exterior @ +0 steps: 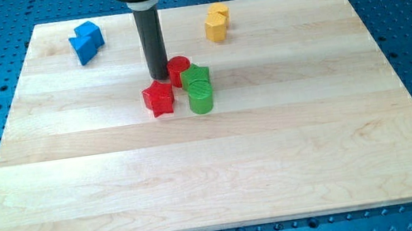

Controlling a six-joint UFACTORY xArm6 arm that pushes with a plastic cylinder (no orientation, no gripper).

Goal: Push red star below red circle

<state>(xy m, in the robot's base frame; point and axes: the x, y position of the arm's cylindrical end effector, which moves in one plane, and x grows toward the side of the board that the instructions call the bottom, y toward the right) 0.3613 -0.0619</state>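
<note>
The red star lies on the wooden board, left of centre in the upper half. The red circle sits just above and to the right of it, close to it. My tip stands right above the star's top edge and against the left side of the red circle. The rod rises straight up to the view's top.
Two green blocks, one touching the red circle's right side and a green cylinder below it, right of the star. A blue block at upper left. A yellow block at upper right of centre.
</note>
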